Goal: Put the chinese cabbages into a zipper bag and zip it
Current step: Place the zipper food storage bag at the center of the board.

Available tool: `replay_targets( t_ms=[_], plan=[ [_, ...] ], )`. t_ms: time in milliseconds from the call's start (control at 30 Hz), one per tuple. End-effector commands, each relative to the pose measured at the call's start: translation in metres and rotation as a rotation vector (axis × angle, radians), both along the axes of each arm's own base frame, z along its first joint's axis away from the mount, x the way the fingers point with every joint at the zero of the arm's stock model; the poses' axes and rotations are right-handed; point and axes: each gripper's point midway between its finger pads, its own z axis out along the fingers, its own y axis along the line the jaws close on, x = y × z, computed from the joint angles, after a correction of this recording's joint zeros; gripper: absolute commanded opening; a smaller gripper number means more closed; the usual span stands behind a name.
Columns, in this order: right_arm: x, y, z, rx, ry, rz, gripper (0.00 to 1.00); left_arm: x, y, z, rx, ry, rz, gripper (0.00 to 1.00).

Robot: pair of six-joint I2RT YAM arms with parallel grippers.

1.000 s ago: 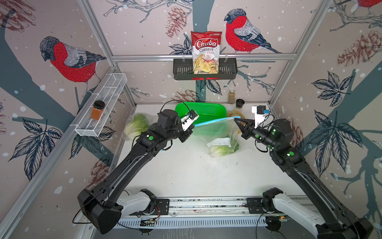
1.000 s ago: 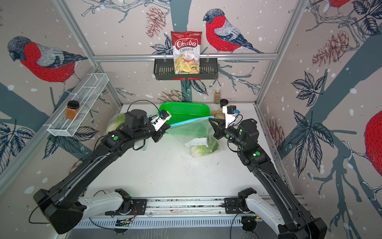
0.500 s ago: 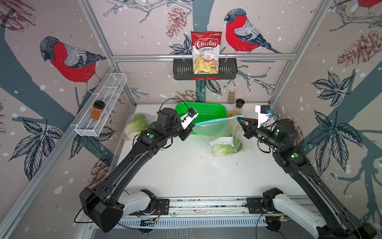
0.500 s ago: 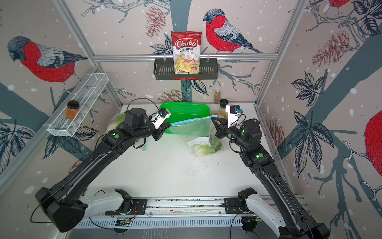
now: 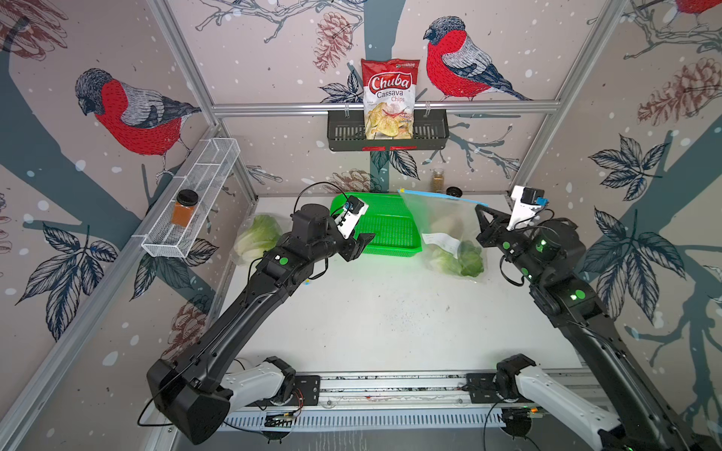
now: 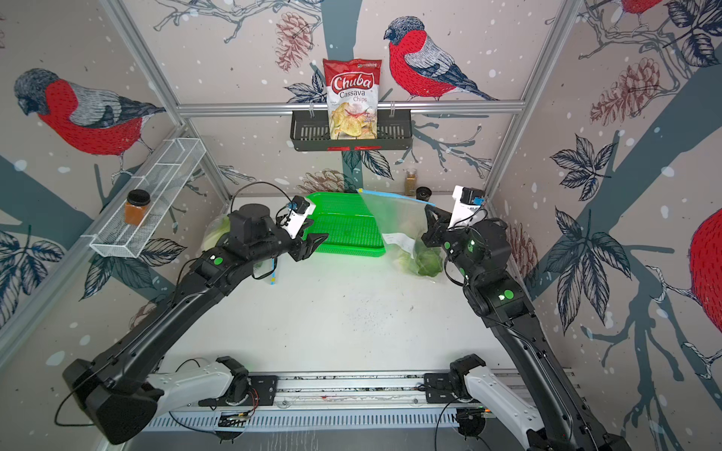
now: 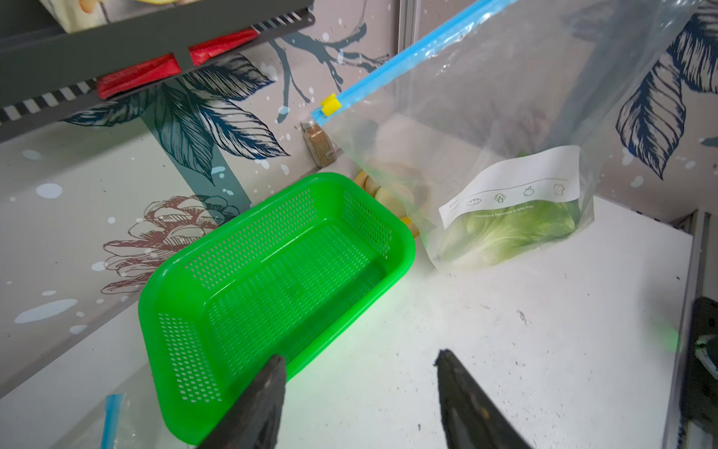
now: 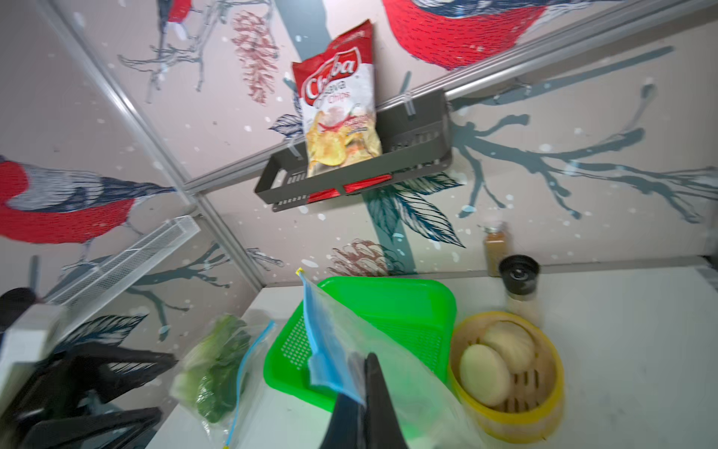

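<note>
A clear zipper bag (image 5: pixel 441 222) with a blue zip strip (image 7: pixel 392 66) and a yellow slider (image 7: pixel 331 105) hangs from my right gripper (image 5: pixel 478 209), which is shut on the bag's top corner (image 8: pixel 367 361). One chinese cabbage (image 5: pixel 461 261) lies in the bag's bottom, hanging above the table (image 7: pixel 513 233). My left gripper (image 5: pixel 361 246) stands open and empty over the green basket's near rim (image 7: pixel 360 355), apart from the bag. Another chinese cabbage (image 5: pixel 258 238) lies in a second clear bag at the table's left side (image 8: pixel 217 369).
A green perforated basket (image 5: pixel 390 250) sits at the back middle. Behind the hanging bag stands a yellow steamer (image 8: pixel 544 412) with pale discs. A spice jar (image 5: pixel 438 179) and a black-lidded jar (image 8: pixel 518 274) stand by the back wall. A chips bag (image 5: pixel 388 97) stands in a wall rack.
My left gripper has opened and let go of the bag's zip end. The right gripper has carried the bag to the right; it now hangs from that gripper alone.
</note>
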Motion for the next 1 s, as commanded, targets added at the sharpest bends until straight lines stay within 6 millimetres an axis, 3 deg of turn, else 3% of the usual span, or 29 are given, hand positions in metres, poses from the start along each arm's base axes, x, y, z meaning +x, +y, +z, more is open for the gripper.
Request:
replay_targets(
  t_ms=[0, 133, 233, 300, 567, 700, 967],
  plan=[
    [0.005, -0.028, -0.001, -0.058, 0.038, -0.160, 0.00, 0.010, 0.010, 0.027, -0.146, -0.050, 0.112, 0.64],
    [0.004, -0.013, -0.018, -0.096, 0.057, -0.132, 0.00, 0.011, 0.020, 0.022, -0.240, -0.004, 0.199, 0.65],
    [0.002, 0.017, -0.041, -0.137, 0.087, -0.076, 0.00, 0.013, 0.029, 0.018, -0.319, 0.015, 0.269, 0.67],
    [-0.004, 0.041, -0.058, -0.160, 0.101, -0.014, 0.00, 0.010, 0.031, 0.002, -0.332, 0.040, 0.278, 0.69],
    [-0.043, 0.131, -0.119, -0.152, 0.146, 0.262, 0.00, 0.003, 0.056, -0.035, -0.390, 0.109, 0.416, 0.72],
    [-0.068, 0.175, -0.146, -0.148, 0.160, 0.398, 0.00, -0.001, 0.078, -0.046, -0.408, 0.117, 0.524, 0.72],
    [-0.104, 0.239, -0.214, -0.233, 0.250, 0.592, 0.02, -0.019, 0.109, -0.072, -0.446, 0.135, 0.649, 0.72]
  ],
)
